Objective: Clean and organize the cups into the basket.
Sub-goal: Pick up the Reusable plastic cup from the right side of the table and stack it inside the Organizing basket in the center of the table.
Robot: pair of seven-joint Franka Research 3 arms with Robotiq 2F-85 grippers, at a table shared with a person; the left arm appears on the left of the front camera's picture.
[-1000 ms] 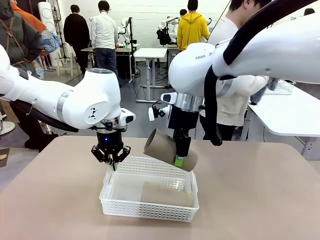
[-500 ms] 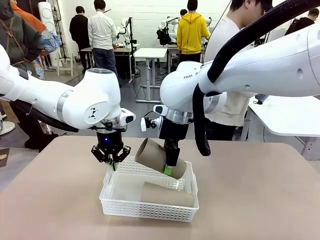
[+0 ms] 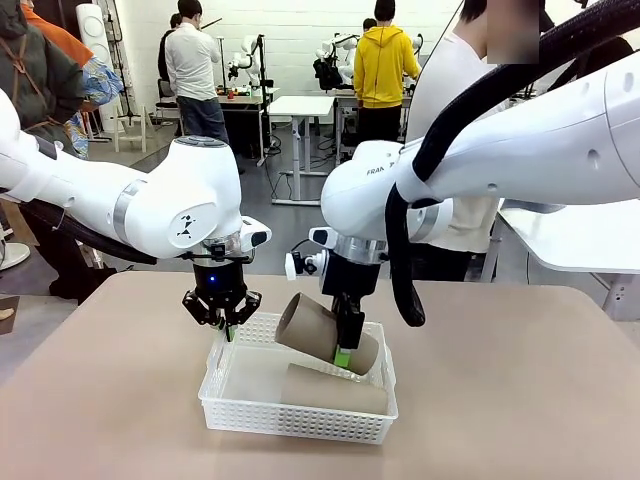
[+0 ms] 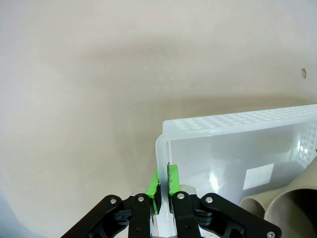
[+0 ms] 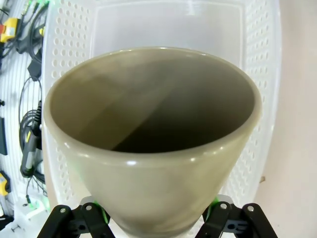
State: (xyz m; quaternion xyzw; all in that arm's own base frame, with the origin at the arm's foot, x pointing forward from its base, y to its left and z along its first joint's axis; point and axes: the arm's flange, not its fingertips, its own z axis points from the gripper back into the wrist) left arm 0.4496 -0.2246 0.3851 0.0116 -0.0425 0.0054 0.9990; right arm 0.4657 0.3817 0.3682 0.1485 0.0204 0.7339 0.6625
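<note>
Cups: one tall kraft-brown paper cup (image 3: 335,390) laid on side inside shallow white perforated plastic basket (image 3: 290,420). Just above it, second kraft-brown paper cup (image 3: 318,332) held tilted, clamped by right gripper (image 3: 343,356); release not yet made. Left gripper (image 3: 226,328) jaws together at basket's far-left corner, rim possibly pinched.

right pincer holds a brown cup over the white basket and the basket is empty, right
No, the basket is not empty: a kraft cup lies inside it, as the front view shows. The right pincer does hold a brown cup over it.
</note>
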